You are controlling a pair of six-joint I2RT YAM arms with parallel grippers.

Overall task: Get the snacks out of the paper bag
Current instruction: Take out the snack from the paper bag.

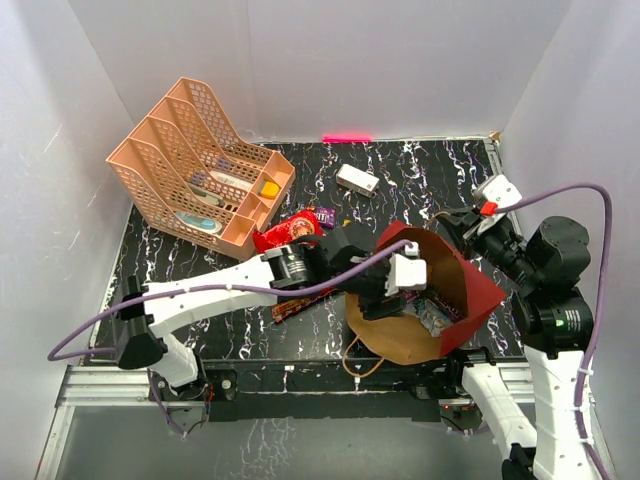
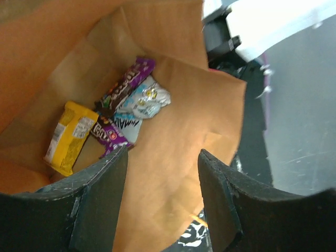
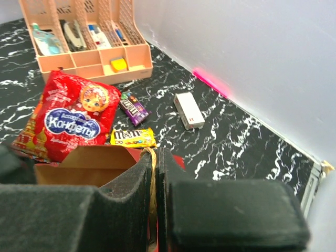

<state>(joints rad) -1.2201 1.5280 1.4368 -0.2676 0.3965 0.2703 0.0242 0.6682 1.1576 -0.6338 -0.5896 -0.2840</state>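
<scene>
Left wrist view: the paper bag (image 2: 199,115) gapes open, its kraft lining lit; a yellow packet (image 2: 71,136), purple packets (image 2: 126,86) and a white-blue packet (image 2: 147,102) are heaped together at its bottom.
Bag's place: red side out at the near right of the black marbled table (image 1: 420,170), between the two arms.
Left gripper (image 2: 163,199): fingers half open and empty, poised in the bag's mouth above the packets, touching none of them.
Right gripper (image 3: 156,210): fingers pressed together on the bag's cord handle.
Out on the table: red candy bag (image 3: 71,118), with a loose purple packet (image 3: 132,108) and a yellow candy packet (image 3: 133,137) just beside it, all to the far left of the bag.
Beyond: peach file rack (image 1: 195,175) at the far left; small white box (image 1: 357,180) near the far wall, well apart from the bag.
</scene>
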